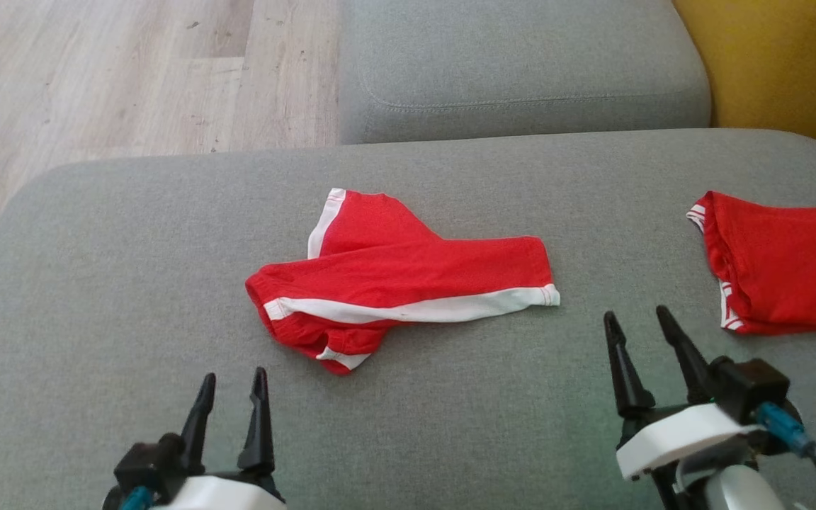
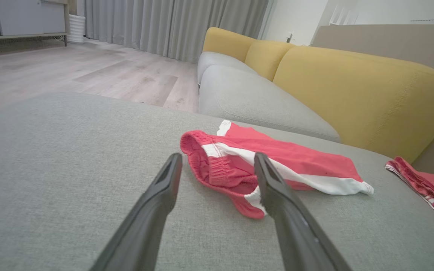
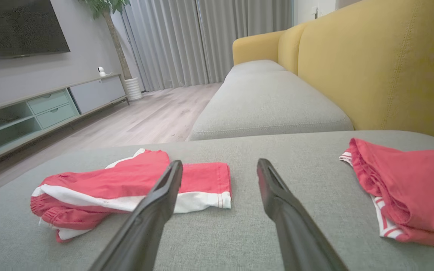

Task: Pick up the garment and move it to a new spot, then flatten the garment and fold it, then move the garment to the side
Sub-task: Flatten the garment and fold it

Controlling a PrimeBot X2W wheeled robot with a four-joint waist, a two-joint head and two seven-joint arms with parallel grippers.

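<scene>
Cushion: one, grey, carrying two red garments.
Shorts: one, white-striped, crumpled, mid-cushion.
Other garment: one, at the cushion's right edge.
Left gripper: jaws wide, empty, over the cushion's near side.
Right gripper: jaws wide, empty, over the cushion's near side.

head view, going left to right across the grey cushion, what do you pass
left pincer → red shorts with the white stripe → right pincer → second red garment at the right edge
</scene>
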